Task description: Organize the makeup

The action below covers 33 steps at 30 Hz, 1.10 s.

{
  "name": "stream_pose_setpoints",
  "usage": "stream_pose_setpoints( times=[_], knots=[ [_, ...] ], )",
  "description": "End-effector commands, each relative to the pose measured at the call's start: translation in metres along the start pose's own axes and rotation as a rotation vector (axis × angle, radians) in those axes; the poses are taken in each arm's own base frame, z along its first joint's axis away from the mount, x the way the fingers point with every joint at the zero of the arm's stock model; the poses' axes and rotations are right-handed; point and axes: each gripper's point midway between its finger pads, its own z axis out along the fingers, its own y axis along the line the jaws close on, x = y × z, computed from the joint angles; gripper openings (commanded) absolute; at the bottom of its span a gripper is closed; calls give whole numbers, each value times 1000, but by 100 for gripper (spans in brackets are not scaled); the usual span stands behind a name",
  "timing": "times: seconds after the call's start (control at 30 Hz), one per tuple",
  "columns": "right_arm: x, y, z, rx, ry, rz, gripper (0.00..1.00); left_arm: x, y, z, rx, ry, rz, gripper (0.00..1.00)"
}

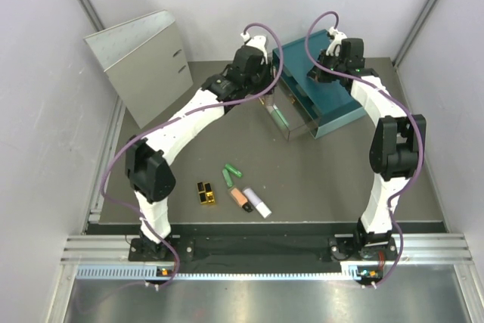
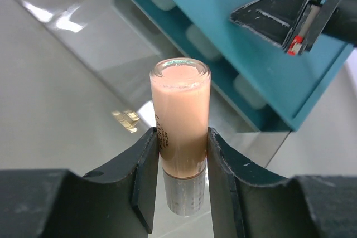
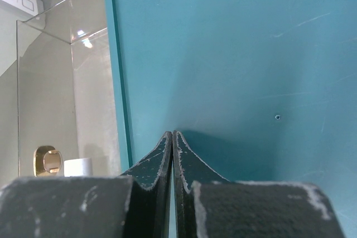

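Two arms are bolted at the near edge of the table point(image 1: 318, 179), and both are stretched toward its far side. Closest to the bases, a loose cluster of makeup is spread on the table. A gold-and-black block point(image 1: 206, 192) is at the left. A peach-orange tube point(image 1: 239, 198) is just to its right, and a white-lilac tube point(image 1: 259, 204) is laid right beside that. Two green tubes point(image 1: 231, 174) are placed close together a little farther back.

Beyond the cluster, a clear box point(image 1: 296, 122) is set against the front of a teal drawer box point(image 1: 336, 104). Another green tube point(image 1: 280, 117) is seen inside the clear box. The left gripper point(image 2: 181, 137) is held above the clear box. Its jaws are clamped on a peach tube point(image 2: 179, 115), which is gripped across its lower body. The tube's rounded clear end is pointed away from the wrist, and a silvery section is visible below the jaws.

Farther right, the right gripper point(image 3: 172, 137) is poised at the flat top of the teal drawer box. Its jaws are pressed together with nothing between them. Whether the tips touch the surface cannot be told.

At the far left, a grey drawer box is stood upright near the wall.
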Motion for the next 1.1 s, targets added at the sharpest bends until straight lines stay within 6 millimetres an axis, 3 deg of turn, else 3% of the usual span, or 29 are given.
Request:
stream_pose_setpoints(
  times=[0.0,0.03,0.17,0.33,0.57,0.77,0.9,0.93,1.07],
  knots=[
    [98,-21,10,81,298,86,0,-33,-33,22,129,-108,-176,0],
    [97,-21,9,80,296,83,0,-42,-41,24,163,-134,-213,0],
    [98,-21,8,80,297,82,0,-47,-65,41,285,-138,-291,0],
    [100,-22,6,86,298,77,0,-34,-77,62,339,-87,-364,0],
    [100,-25,6,90,299,76,0,-5,-69,86,288,2,-445,0],
    [98,-25,6,89,294,78,0,7,-72,93,288,41,-482,0],
    [99,-26,6,91,299,82,0,13,-61,95,200,59,-447,0],
    [98,-25,6,90,297,81,0,24,-54,95,160,95,-439,0],
    [97,-26,7,90,293,81,0,28,-49,97,138,106,-431,11]
  ],
)
